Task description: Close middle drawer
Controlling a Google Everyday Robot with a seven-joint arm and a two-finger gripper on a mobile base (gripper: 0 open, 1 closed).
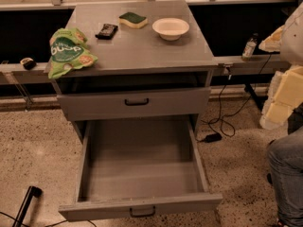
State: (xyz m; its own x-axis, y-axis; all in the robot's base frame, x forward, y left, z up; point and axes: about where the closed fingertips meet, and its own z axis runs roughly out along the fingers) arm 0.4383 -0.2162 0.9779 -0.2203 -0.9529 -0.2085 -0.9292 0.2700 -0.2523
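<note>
The grey cabinet [142, 46] stands in the middle of the camera view. Its middle drawer [142, 169] is pulled far out toward me. It is a long, deep grey box and it is empty. Its low front [94, 211] with a small black handle [142, 212] is at the bottom of the view. The top drawer [135, 103] above it has a taller front and stands out only slightly. The lowest drawer is hidden under the open one. My open right gripper is in view; its white and yellowish fingers show at the right edge.
On the cabinet top lie a green snack bag [67, 51], a black packet [106, 30], a green-and-yellow sponge [133, 19] and a white bowl [171, 28]. A person's jeans-clad leg [288, 174] is at the lower right. Cables and an adapter [211, 137] lie on the floor on the right. A black stand leg [27, 201] is at the lower left.
</note>
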